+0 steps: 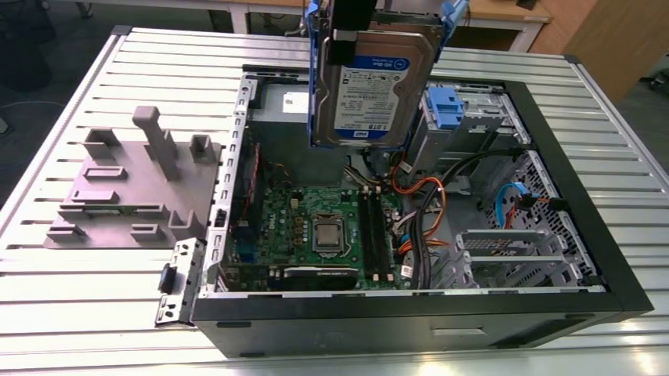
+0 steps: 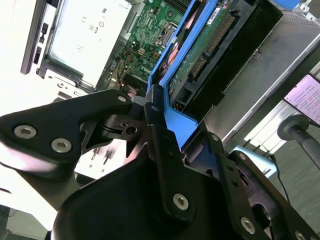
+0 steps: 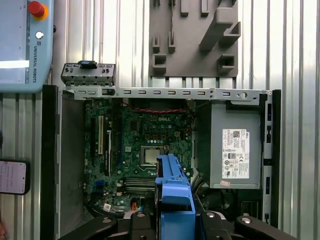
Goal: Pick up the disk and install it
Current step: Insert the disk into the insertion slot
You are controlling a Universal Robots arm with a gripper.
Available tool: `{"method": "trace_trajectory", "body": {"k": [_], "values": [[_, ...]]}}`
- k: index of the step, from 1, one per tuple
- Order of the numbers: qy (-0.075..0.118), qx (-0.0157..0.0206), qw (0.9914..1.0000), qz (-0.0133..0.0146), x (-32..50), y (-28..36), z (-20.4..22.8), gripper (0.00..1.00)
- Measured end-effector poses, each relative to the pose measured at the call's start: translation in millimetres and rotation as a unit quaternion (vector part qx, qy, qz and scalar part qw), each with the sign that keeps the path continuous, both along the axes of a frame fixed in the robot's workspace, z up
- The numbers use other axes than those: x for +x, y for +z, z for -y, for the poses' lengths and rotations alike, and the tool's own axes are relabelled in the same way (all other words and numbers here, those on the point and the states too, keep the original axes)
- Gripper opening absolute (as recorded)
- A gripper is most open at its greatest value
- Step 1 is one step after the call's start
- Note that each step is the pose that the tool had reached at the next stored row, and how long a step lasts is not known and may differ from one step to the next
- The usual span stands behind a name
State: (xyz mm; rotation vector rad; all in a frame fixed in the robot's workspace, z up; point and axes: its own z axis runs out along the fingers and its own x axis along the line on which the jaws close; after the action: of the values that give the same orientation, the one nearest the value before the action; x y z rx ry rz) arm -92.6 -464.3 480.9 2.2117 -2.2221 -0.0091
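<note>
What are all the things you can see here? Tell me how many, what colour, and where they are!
disk: one, silver with blue side rails, held up above the open computer
computer case: one, black, open, lying on the table
circuit board: one, green, inside the case
cables: several, orange and black, inside the case beside the board
latch: one, blue, upright at the case's far side
metal box: one, grey with a white sticker, inside the case
holder plate: one, grey, on the table at the exterior view's left
control pad: one, grey with a red button, beside the case
table: one, silver, slatted
gripper: one, black, clamped on the disk's blue rail
</note>
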Motion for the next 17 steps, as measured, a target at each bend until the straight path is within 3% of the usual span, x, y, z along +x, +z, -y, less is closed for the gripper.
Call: {"method": "trace_trajectory", "body": {"k": [9, 17], "values": [[0.000, 0.0000, 1.00000, 0.0000, 0.0, 0.0, 5.0, 0.36], [0.000, 0.0000, 1.00000, 0.0000, 0.0, 0.0, 6.7, 0.36]]}}
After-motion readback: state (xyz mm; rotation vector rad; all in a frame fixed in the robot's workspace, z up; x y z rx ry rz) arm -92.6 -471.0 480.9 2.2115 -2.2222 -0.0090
